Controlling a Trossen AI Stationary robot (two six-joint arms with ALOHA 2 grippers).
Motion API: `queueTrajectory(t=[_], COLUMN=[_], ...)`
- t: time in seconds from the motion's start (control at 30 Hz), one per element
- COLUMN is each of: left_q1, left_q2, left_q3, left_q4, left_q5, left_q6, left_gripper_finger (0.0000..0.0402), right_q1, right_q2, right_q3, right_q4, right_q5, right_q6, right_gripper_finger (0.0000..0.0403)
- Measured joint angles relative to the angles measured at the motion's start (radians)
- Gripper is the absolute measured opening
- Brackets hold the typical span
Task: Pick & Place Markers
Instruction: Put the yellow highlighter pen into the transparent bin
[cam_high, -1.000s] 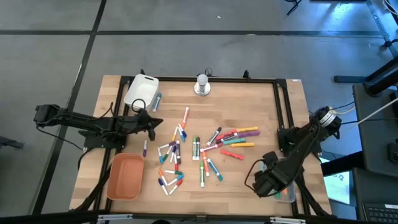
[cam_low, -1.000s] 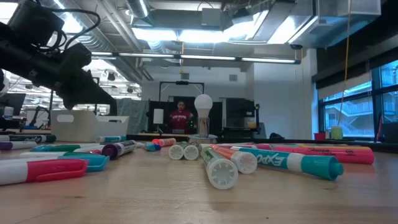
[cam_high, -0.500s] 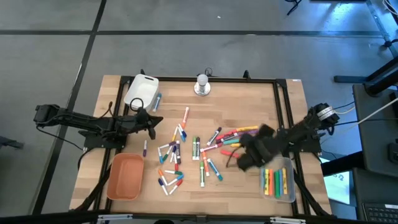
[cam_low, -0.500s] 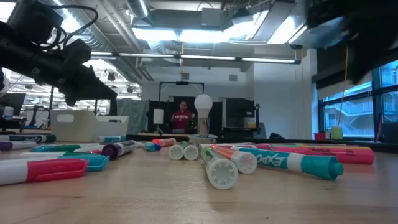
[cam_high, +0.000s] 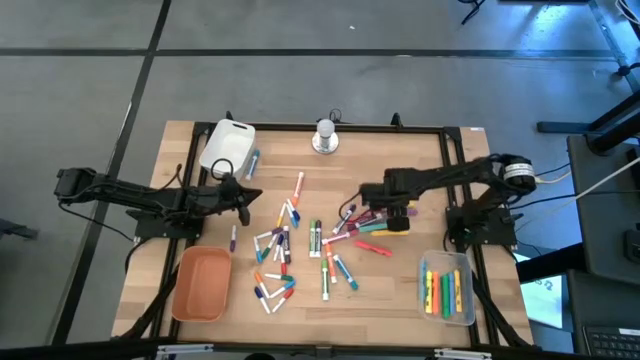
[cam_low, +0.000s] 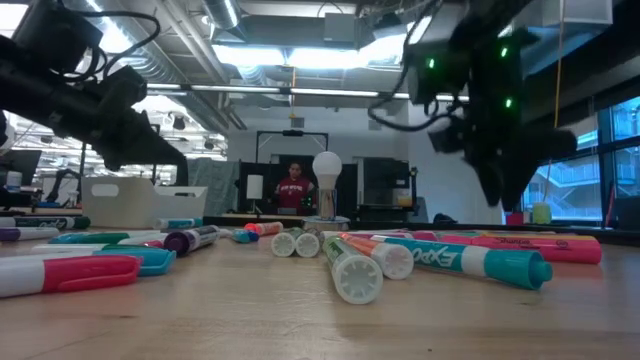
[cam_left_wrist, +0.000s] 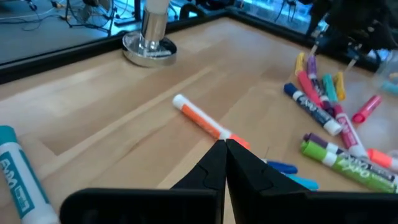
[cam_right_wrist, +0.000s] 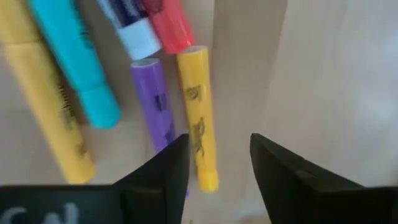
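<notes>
Left gripper (cam_high: 243, 194) waits pinched shut at the table's left, well apart from the spread of markers (cam_high: 320, 243) in mid-frame. Right gripper (cam_high: 366, 194) hangs fingers parted over the right-hand cluster, a yellow marker (cam_right_wrist: 198, 115) seemingly lying lengthwise in the gap, so the right arm is nearer.

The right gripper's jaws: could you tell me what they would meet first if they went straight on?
Probably the yellow marker lying between the open jaws of the right gripper, beside a purple marker; depth is uncertain.
</notes>
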Motion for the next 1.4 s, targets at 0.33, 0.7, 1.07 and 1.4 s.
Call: queueTrajectory(t=[0.33,0.7,1.07,1.4], left_q1=[0.0,0.0,0.0,-0.001], left_q2=[0.0,0.0,0.0,0.0], left_q3=[0.0,0.0,0.0,0.0], left_q4=[-0.049,-0.046,-0.046,-0.053], left_q5=[-0.004,-0.001,-0.003,0.08], left_q6=[-0.003,-0.038,-0.049,-0.064], left_gripper_finger=[0.0006,0.0006,0.0006,0.0006], right_q1=[-0.097,-0.103,0.042,0.453], right_q2=[0.0,0.0,-0.062,-0.078], right_q3=[-0.148,-0.171,0.043,0.234], right_q4=[0.181,0.239,-0.026,-0.279], right_q5=[-0.113,-0.105,-0.005,-0.081], right_q6=[-0.031,0.323,0.774,1.333], right_gripper_finger=[0.0138,0.006,0.006,0.006])
